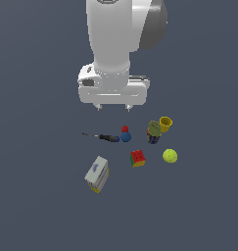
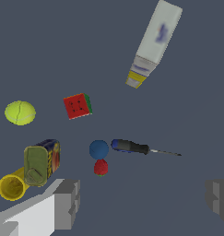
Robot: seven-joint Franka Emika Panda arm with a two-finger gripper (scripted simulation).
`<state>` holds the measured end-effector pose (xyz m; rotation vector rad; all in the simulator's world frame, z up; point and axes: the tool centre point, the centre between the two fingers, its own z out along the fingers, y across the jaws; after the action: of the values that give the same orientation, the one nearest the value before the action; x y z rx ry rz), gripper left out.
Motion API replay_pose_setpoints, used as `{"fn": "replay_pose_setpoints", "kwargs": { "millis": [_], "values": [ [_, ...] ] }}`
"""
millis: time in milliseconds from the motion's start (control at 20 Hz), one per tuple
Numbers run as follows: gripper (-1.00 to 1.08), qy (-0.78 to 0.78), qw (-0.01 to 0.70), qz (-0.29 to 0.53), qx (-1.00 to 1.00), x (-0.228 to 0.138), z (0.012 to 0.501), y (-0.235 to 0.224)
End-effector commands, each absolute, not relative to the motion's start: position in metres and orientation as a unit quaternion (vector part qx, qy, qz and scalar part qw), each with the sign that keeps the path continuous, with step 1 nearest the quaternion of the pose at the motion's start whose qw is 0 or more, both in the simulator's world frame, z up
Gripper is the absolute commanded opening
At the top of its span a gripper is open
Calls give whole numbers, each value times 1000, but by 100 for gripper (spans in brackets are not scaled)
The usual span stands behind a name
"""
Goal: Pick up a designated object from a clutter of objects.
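The designated object is a small plain red lump (image 1: 124,129) (image 2: 101,168) lying on the floor, touching the blue ball (image 1: 126,138) (image 2: 98,149). My gripper (image 1: 112,107) (image 2: 142,203) hangs open well above the clutter, holding nothing, with the red lump below and slightly toward the exterior view's right of its fingertips. In the wrist view both fingers (image 2: 66,204) show wide apart, and the red lump lies between them, nearer one finger. A black-handled screwdriver (image 1: 107,137) (image 2: 132,147) lies beside the blue ball.
A multicoloured cube (image 1: 137,158) (image 2: 77,106), a tennis ball (image 1: 170,156) (image 2: 20,113), an olive-green can (image 1: 154,131) (image 2: 41,162), a yellow cup (image 1: 165,123) (image 2: 12,186) and a white-yellow box (image 1: 97,174) (image 2: 154,42) lie around on the dark floor.
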<state>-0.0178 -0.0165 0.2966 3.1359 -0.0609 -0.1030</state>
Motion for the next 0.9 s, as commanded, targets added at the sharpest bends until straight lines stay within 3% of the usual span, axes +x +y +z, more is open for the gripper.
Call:
{"fn": "replay_pose_setpoints", "kwargs": {
  "millis": [0,850],
  "values": [
    [100,-19,2,-33,999,-18,297,-16],
    [100,-27,17,-21,999,-17,305,-23]
  ]
}}
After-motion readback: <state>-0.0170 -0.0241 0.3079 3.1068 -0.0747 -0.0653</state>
